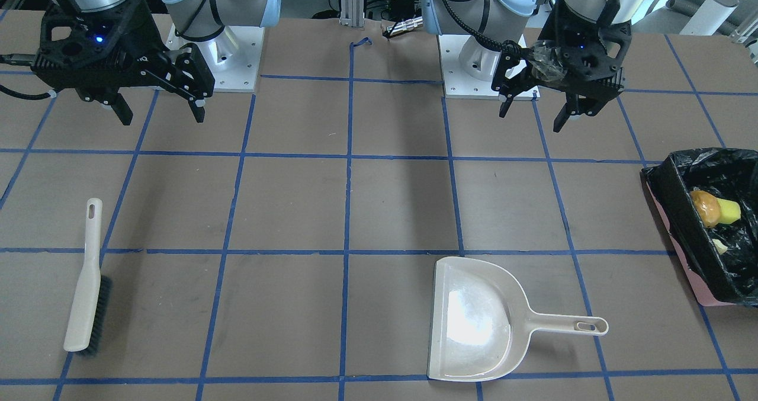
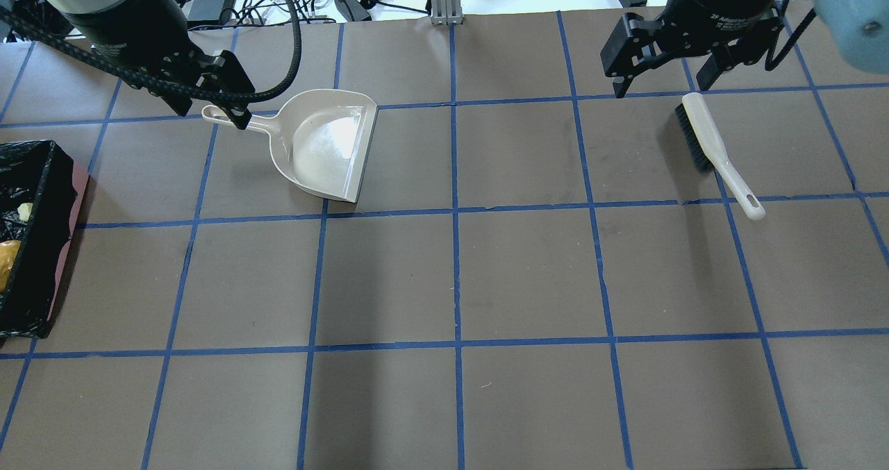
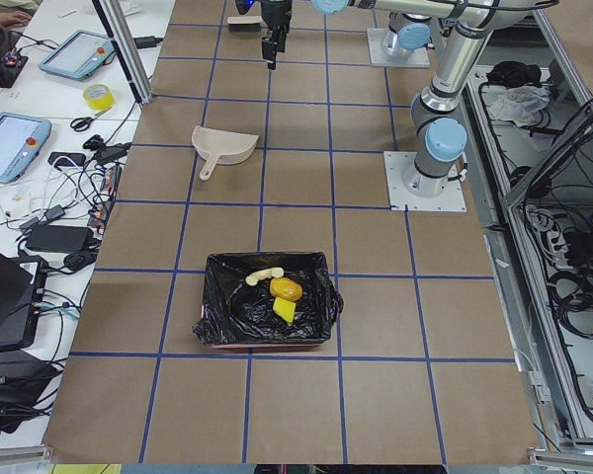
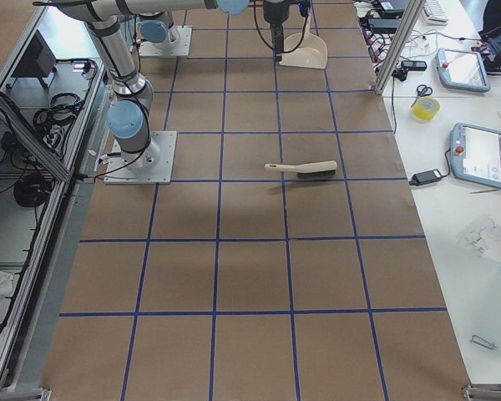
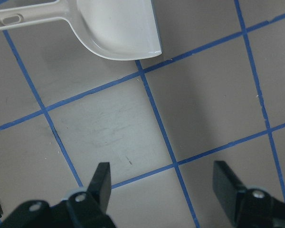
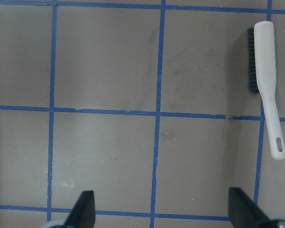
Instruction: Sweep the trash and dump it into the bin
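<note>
while the left gripper [image 5: 161, 170] and right gripper [image 6: 161, 194] hang open and empty, blue tape [image 2: 456, 275] grids the brown table [image 2: 528, 275].

Front and overhead views look down on the table [image 1: 296, 199] from opposite sides, sharing dustpan [image 1: 474, 318] and brush [image 1: 86, 282]. Side views look along it from each end; wrist cameras face down, close.

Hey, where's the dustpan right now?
In the overhead view the dustpan lies flat on the table's far left quarter, between the bin at the left edge and the brush on the right.
</note>
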Motion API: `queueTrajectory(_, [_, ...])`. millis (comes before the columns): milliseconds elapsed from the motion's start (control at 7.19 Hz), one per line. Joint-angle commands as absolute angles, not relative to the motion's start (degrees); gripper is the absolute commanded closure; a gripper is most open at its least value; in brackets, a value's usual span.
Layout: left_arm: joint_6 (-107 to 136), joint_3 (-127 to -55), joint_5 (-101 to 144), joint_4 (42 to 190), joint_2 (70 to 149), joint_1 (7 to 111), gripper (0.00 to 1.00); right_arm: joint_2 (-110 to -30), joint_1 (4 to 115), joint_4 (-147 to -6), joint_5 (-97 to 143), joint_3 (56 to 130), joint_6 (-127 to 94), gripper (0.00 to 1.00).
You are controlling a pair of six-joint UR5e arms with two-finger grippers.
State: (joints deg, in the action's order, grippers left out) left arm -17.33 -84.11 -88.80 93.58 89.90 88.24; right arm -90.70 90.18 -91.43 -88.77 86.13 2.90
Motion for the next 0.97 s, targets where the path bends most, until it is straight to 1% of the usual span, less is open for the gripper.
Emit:
queueTrajectory(0, [-14.42,-84.64,-88.68,92.81,89.74,88.15,0.15,-90.70,90.18,-91.49,-88.77,86.13,2.90,0.00])
queueTrajectory(139, [-10.67,-84.64,-88.77,92.81,89.56,87.98,0.13,-90.70,90.18,-91.49,-88.77,86.13,2.90,0.00])
queueTrajectory(278, [-8.81,-84.55,-88.68,92.81,89.39,87.89,0.07,-90.70,90.18,-91.49,-88.77,86.13,2.90,0.00])
queueTrajectory(556, [-8.79,-84.73,-88.77,92.81,89.03,87.45,0.00,-90.70,90.18,-91.49,-88.77,86.13,2.90,0.00])
queueTrajectory(834, [-8.97,-84.73,-88.94,92.64,89.12,87.28,0.00,-90.70,90.18,-91.49,-88.77,86.13,2.90,0.00])
